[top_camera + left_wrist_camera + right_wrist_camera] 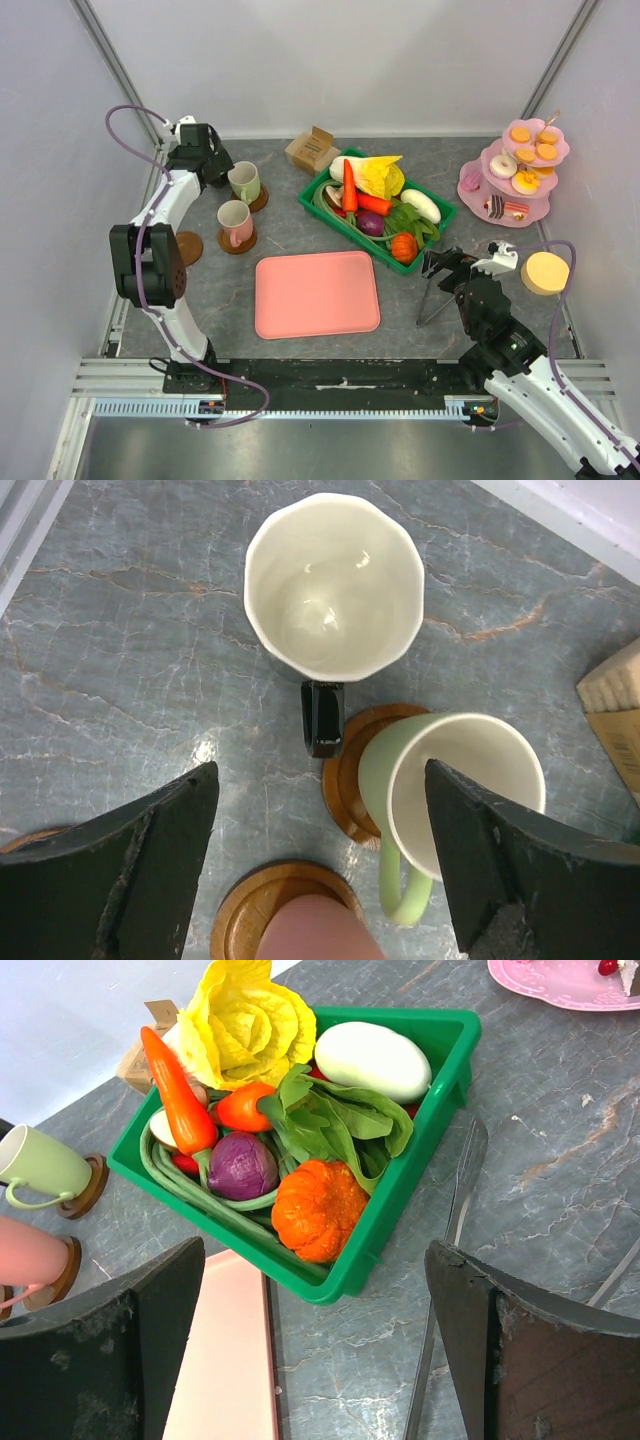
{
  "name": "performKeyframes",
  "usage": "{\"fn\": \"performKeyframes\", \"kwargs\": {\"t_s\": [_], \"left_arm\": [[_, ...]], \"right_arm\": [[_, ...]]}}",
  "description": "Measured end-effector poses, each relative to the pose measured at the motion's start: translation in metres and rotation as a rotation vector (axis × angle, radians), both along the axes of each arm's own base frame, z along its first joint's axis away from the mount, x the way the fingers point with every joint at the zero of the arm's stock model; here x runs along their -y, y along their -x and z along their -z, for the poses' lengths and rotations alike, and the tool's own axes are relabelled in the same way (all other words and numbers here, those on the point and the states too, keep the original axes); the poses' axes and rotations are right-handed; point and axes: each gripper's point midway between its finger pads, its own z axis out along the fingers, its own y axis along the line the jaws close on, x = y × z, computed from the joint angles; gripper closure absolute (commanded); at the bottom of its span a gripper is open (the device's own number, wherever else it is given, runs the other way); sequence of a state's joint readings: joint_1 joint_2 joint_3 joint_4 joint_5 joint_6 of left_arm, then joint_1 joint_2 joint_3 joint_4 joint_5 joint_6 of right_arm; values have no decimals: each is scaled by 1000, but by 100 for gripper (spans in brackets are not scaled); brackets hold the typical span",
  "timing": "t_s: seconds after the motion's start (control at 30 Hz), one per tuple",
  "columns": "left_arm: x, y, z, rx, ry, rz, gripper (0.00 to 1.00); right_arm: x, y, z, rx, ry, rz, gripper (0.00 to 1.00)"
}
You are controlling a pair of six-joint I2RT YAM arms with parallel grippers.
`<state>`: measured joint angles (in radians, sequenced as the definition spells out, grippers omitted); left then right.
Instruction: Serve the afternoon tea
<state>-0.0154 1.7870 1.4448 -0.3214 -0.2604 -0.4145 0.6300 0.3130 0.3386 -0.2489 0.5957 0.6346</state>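
Note:
Seen from my left wrist, a black mug with a white inside stands straight ahead on the bare table. A pale-green mug on a brown coaster is at its right. A pink mug on its own coaster lies low between my fingers. My left gripper hangs open above them, holding nothing. In the top view it covers the black mug. A pink tiered stand holds donuts, biscuits and cake slices. My right gripper is open and empty by the green basket.
A pink tray lies in the middle. The green basket of toy vegetables sits behind it, with a cardboard box further back. An empty coaster is at the left. Metal tongs lie by the basket. A pale yellow disc sits beside my right arm.

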Motion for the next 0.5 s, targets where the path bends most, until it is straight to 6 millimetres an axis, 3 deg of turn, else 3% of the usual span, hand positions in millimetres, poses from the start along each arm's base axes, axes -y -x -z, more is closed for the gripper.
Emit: {"fn": "performKeyframes", "kwargs": {"t_s": [0.2, 0.5], "left_arm": [[-4, -12, 22, -56, -1, -3, 18], [-7, -23, 39, -90, -9, -23, 25]], "right_arm": [[-1, 0, 0, -1, -1, -6, 2], [-4, 0, 6, -19, 8, -20, 2]]}}
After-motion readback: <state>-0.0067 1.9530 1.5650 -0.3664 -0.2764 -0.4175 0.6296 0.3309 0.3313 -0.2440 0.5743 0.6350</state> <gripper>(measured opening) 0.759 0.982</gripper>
